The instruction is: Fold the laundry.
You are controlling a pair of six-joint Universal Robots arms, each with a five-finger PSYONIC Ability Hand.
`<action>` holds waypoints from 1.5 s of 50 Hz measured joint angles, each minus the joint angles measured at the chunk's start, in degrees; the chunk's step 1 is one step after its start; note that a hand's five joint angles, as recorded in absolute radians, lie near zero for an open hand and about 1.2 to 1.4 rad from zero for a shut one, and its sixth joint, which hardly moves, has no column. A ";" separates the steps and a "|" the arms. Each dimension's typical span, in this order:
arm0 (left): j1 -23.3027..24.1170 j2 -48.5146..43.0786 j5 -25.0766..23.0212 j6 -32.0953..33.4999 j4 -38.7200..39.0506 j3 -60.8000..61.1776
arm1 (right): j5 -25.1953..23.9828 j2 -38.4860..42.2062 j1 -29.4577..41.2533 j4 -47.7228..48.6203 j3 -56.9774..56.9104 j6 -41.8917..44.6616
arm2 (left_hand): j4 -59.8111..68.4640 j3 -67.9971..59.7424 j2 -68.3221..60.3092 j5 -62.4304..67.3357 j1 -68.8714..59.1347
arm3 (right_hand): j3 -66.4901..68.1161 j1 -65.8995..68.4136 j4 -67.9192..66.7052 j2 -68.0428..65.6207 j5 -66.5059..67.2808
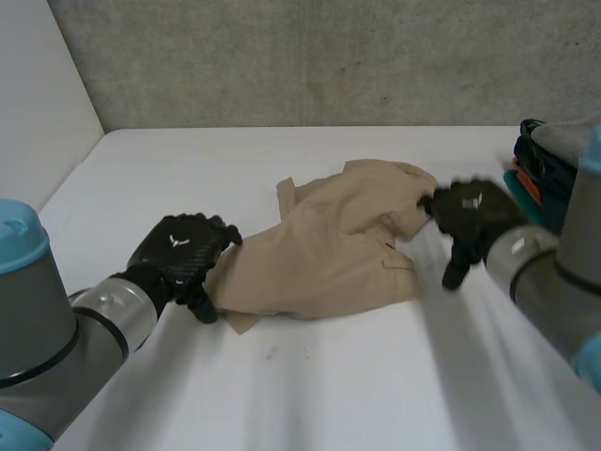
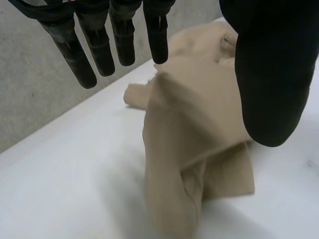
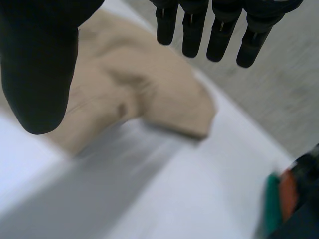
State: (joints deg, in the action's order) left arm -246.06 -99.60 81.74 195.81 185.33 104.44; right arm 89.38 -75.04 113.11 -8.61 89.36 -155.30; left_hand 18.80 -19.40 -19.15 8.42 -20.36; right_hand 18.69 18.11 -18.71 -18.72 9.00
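A beige garment [image 1: 343,244] lies crumpled in the middle of the white table [image 1: 310,385]. My left hand [image 1: 183,252] hovers at its near left edge, fingers [image 2: 99,45] straight and apart from the thumb, holding nothing. The same beige garment [image 2: 194,144] lies below those fingers, bunched into folds. My right hand [image 1: 470,214] is at the garment's far right corner, also open, with its fingers [image 3: 219,30] spread above the beige garment [image 3: 134,94] and nothing between them and the thumb.
A stack of folded clothes [image 1: 549,169] in dark, green and orange sits at the table's far right edge; the stack of folded clothes [image 3: 291,199] lies beyond the right hand. A grey wall runs along the table's back.
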 measured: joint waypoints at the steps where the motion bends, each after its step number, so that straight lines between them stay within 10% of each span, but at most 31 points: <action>1: -0.25 -0.26 -0.01 0.03 0.22 0.46 | -0.22 -0.37 0.01 -0.19 1.66 -0.46 | 0.00 0.00 0.00 0.00 0.00 | 0.59 0.91 -0.65 -0.49 0.78; 15: -4.35 -6.53 -0.02 0.31 5.85 1.19 | -3.92 5.10 1.25 20.03 14.35 -6.14 | 7.10 -6.52 -7.06 7.72 -6.62 | 10.79 11.14 -10.85 -10.65 11.01; 38: -5.42 -13.19 -0.36 1.69 9.08 -1.46 | -3.69 21.77 6.04 28.12 -0.05 -6.14 | 38.54 -37.51 -38.12 38.22 -32.12 | 20.08 20.70 -20.44 -19.90 20.12; 46: -6.42 -13.25 -0.36 1.60 9.39 -2.03 | -3.09 26.03 6.29 28.10 -4.88 -5.47 | 49.74 -48.73 -49.27 49.15 -41.47 | 48.77 43.83 -49.06 -48.85 47.22; 64: -5.93 10.88 -0.16 1.46 7.87 -10.19 | -1.44 -4.30 5.01 11.87 -12.85 -2.14 | 49.77 -48.99 -49.44 49.15 -42.66 | 49.38 44.18 -49.90 -48.86 49.11; 75: -5.24 13.16 -1.80 1.93 1.24 -18.02 | 1.04 -5.41 2.23 -2.56 -25.66 5.79 | 49.90 -49.02 -49.44 49.15 -44.08 | 49.38 44.41 -49.91 -48.86 49.11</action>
State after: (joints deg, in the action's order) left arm -251.30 -86.43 79.95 197.74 186.57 86.42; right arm 90.43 -80.45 115.34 -11.17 63.70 -149.51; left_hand 68.70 -68.42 -68.59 57.57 -64.44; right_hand 68.07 62.53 -68.63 -67.58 58.11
